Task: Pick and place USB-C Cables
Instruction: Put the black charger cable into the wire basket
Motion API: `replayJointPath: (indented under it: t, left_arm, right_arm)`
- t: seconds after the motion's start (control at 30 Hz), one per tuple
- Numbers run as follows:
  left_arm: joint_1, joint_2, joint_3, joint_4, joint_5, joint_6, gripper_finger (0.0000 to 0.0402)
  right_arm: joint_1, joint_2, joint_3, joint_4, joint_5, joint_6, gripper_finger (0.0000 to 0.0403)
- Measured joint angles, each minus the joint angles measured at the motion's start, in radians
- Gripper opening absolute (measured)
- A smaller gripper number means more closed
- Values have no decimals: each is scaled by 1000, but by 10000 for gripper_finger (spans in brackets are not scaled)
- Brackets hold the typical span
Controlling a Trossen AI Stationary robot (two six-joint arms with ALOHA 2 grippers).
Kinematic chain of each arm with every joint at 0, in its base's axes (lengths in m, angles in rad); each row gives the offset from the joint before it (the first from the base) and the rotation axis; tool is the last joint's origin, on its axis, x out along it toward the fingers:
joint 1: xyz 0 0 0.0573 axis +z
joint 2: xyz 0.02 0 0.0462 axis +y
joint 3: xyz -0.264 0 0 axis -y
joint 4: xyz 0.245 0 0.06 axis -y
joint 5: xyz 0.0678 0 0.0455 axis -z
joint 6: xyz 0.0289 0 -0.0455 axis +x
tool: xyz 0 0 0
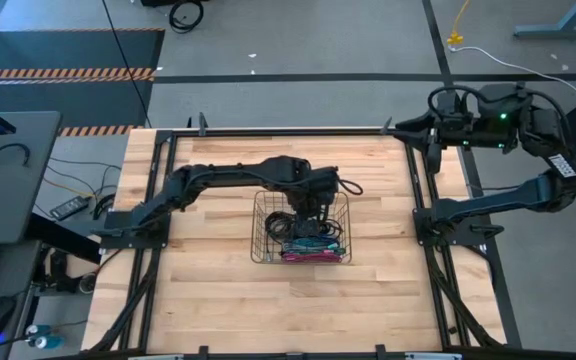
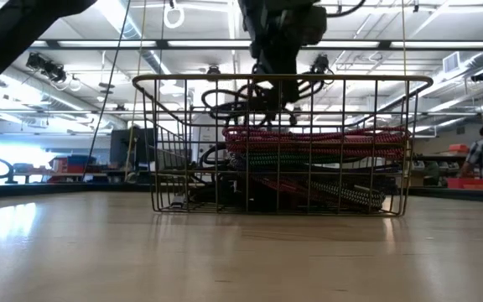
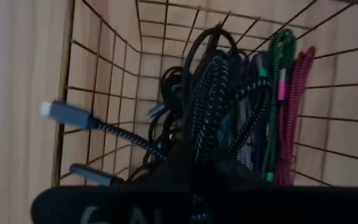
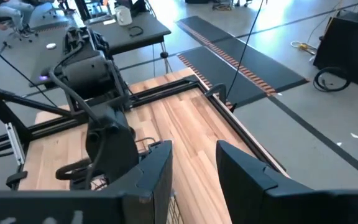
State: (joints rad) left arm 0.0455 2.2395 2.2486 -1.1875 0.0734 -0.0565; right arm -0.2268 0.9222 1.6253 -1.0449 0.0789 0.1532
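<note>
Near the middle of the wooden table, a little toward its right edge, stands a wire basket holding the USB-C cables; they lie heaped against the basket's right and near walls, with magenta, green and teal bundles stacked above dark ones in the low view; the left gripper hangs over the basket's middle, its arm reaching in from the table's left edge; its fingers are pinched tight on a black braided cable whose loops rise from the pile, while a grey plug end of another cable pokes out toward the basket's left wall; beside the black cable stand a green bundle and a magenta bundle, upright against the wire; the right gripper waits above the table's far right corner, well apart from the basket, its two fingers standing parted with nothing between them.
</note>
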Motion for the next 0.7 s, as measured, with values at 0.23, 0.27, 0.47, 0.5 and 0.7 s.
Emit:
replayJointPath:
  t: [0.23,0.27,0.47,0.5,0.7]
  left_arm:
    - [21,19,-1,-35,-19,16,14]
    - [26,19,-1,-34,-19,17,14]
    - [46,35,1,-27,-20,42,14]
    - [47,37,1,-29,-20,43,14]
    - [17,55,0,-65,-44,122,14]
  right_arm:
    - [0,3,0,-14,-1,8,130]
    - [0,3,0,-14,-2,10,130]
    - [0,6,0,-14,-2,11,130]
    - [0,7,0,-14,-2,11,130]
    - [0,7,0,-16,-3,12,130]
